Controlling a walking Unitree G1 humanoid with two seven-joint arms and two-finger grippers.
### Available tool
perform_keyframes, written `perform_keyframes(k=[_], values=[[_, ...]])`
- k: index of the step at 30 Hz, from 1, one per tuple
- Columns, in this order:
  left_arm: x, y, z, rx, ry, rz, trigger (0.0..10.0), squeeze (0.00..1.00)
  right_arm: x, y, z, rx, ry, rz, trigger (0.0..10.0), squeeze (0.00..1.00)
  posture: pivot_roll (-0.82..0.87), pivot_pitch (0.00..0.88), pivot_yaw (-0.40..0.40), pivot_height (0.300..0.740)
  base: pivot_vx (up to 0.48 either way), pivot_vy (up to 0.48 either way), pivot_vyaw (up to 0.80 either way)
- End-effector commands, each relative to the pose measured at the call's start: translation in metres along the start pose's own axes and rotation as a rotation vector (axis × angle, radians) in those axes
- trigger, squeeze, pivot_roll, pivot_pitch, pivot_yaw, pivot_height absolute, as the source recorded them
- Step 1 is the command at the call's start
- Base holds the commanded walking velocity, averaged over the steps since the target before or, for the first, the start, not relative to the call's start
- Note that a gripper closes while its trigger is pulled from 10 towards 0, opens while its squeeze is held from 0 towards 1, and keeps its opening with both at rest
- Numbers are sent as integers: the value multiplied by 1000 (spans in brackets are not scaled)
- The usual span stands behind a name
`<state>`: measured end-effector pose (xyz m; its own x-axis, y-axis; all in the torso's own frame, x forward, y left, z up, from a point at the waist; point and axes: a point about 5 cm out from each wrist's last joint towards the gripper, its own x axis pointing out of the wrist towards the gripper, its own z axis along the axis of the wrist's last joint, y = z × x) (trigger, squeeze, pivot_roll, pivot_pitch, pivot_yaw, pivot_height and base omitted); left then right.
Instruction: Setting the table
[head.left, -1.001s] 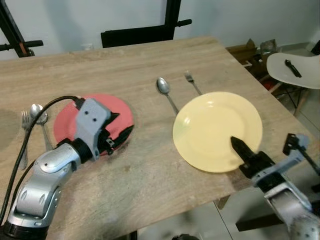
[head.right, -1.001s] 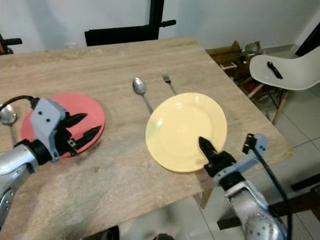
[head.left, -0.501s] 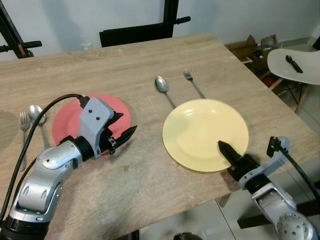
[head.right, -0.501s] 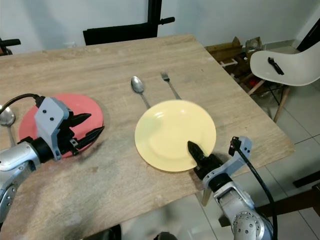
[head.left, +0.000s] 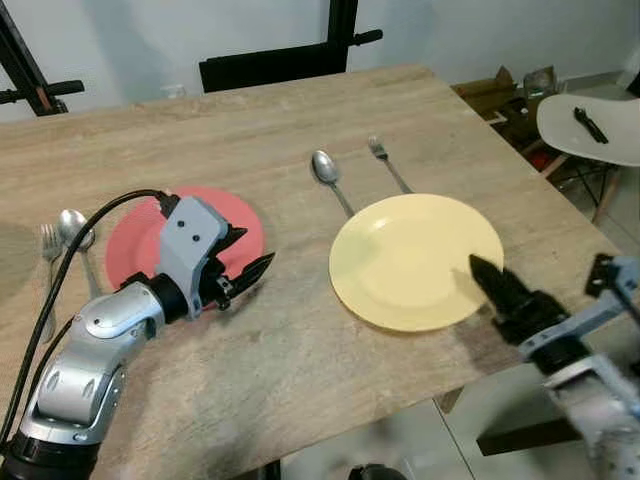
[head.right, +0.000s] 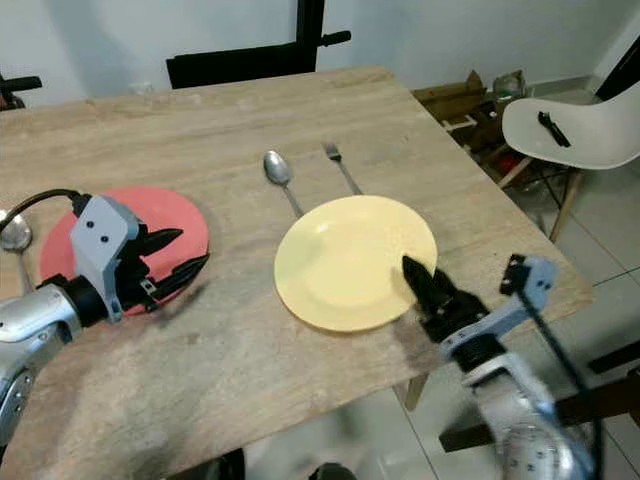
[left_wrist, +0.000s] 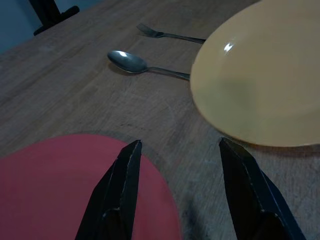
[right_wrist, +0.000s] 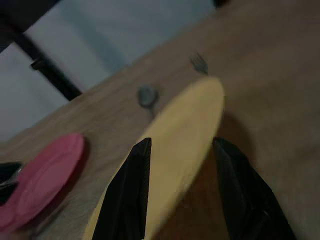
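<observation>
**Two plates down, both grippers let go**

The yellow plate (head.left: 415, 260) lies flat on the wooden table (head.left: 280, 120), near the robot's right edge. A spoon (head.left: 328, 175) and a fork (head.left: 386, 165) lie just behind it, side by side, so that place looks nearly set. The fork handle comes very close to the plate rim; I cannot tell if they touch.

The right gripper (head.left: 492, 283) is at the near rim of the yellow plate. In the right wrist view its two black fingers (right_wrist: 126, 195) stand apart with the plate edge between them. That view is blurry, so I cannot be sure the fingers are clear of the rim, but they do not look pressed onto it.

The red plate (head.left: 135, 235) sits flat on the robot's left side. The left gripper (head.left: 247, 272) hangs over its near edge, fingers spread wide and holding nothing. Another spoon (head.left: 68, 225) and fork (head.left: 48, 245) wait just beside the red plate, on its far left.

Both plates seem placed, each with its own spoon and fork close by.
</observation>
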<state>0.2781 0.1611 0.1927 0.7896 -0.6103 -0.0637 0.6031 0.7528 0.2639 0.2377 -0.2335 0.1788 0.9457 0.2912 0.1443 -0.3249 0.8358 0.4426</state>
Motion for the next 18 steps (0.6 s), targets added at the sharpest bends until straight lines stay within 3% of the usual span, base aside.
perform_keyframes(k=[1, 5, 7, 12, 18], values=[[1, -2, -6, -14, 15, -17, 10000, 0, -6, 2, 5, -58, 25, 28, 10000, 0, -57, 87, 58, 740, 0, 0, 0], [2, -2, -6, -16, 13, -17, 10000, 0, -10, -3, 9, -122, 56, 11, 10000, 0, -61, 84, 58, 740, 0, 0, 0], [3, -2, -7, -17, 12, -16, 10000, 0, -12, -14, 19, -170, 23, -48, 10000, 0, -63, 80, 58, 740, 0, 0, 0], [4, -2, -9, -17, 15, -9, 10000, 0, -9, -20, 34, -158, -52, -80, 10000, 0, -67, 72, 60, 740, 0, 0, 0], [4, -2, -10, -20, 16, 0, 10000, 0, -8, -24, 38, -171, -68, -102, 10000, 0, -64, 66, 56, 740, 0, 0, 0]])
